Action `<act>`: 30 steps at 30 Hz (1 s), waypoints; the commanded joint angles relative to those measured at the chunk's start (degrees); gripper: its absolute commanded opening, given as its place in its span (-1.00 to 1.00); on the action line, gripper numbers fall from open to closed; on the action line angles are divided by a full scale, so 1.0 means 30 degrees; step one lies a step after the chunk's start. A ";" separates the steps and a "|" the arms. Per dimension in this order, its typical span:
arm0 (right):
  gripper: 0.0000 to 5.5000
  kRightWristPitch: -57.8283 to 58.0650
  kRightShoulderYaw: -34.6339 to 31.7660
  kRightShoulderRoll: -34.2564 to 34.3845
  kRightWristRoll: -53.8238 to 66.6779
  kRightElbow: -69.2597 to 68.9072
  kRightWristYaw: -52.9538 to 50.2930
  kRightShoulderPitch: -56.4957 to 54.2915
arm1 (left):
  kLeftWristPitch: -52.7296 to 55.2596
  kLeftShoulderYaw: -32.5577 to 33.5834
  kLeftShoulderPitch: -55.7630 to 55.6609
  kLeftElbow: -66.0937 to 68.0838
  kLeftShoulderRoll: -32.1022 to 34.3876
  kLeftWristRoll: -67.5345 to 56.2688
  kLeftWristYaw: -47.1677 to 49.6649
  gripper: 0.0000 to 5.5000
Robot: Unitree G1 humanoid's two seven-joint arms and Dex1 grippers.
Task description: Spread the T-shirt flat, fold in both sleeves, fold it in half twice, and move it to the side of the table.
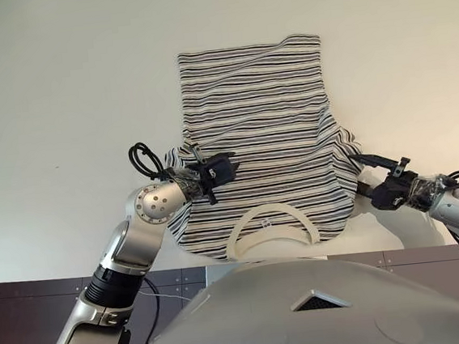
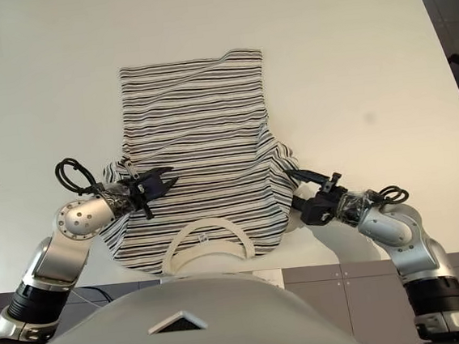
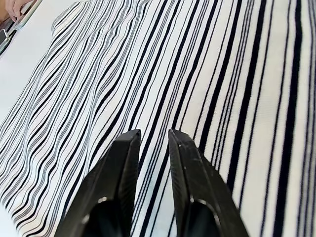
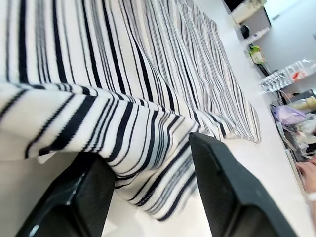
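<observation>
1. Head views: the T-shirt (image 1: pixel 256 112) lies on the white table (image 1: pixel 59 91), centred in front of the robot. Its cream collar (image 1: pixel 272 208) is at the near edge and its hem is on the far side.
2. Head views: the left gripper (image 1: pixel 231 166) is over the shirt's left shoulder area, inside the outline. The right gripper (image 2: pixel 313 177) is low on the table at the shirt's right edge, beside the shoulder bulge.
3. Left wrist view, which adds detail the head views lack: the two dark fingers (image 3: pixel 123 163) stand only narrowly apart, with striped cloth visible through the slit. Nothing is held between them. Contact with the fabric cannot be told.
4. Right wrist view, which also adds detail: the fingers (image 4: pixel 222 177) are spread wide and released. A rumpled, doubled-over edge of the shirt sits in the gap, raised slightly off the table with shadow beneath. It is not clamped.
5. Condition of the garment: the cloth is cream with thin black and grey stripes running across it.
6. The far, hem end is narrower and mostly smooth, with one slanting crease near its far right corner.
7. The near end is wider, with rounded, wrinkled lobes bulging out on both sides at shoulder level. How the sleeves are turned cannot be told.
8. Shallow ripples run across the cloth under the left gripper.
</observation>
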 commanded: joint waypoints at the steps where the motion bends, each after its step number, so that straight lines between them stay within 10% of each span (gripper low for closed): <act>1: -0.09 -0.1118 -0.2534 0.0024 -0.0291 -0.0520 -0.2786 -0.1918 | -0.0144 -0.0182 0.0144 0.0387 0.0343 0.0399 -0.0036 -0.62; 7: -0.09 -0.1853 -0.3118 -0.0531 0.0252 -0.3768 -0.3054 -0.3128 | -0.0627 -0.0354 0.0349 0.1002 0.0570 0.0776 0.0129 -0.62; 14: -0.09 0.2024 0.2085 -0.0887 -0.0575 0.2030 0.1350 -0.3416 | -0.1158 -0.0634 -0.0444 0.1472 0.0625 0.0840 -0.0358 -0.62; 21: -0.09 0.0502 0.2426 -0.4595 0.0296 0.4811 0.3229 -0.2513 | -0.1611 -0.0797 0.0434 0.1789 0.0868 0.1394 0.0088 -0.62; 30: -0.09 1.1108 0.0799 -0.8861 1.2294 -0.4279 1.0480 -0.0949 | -0.3878 -0.0920 0.1022 0.6027 0.1477 0.2456 0.1726 -0.62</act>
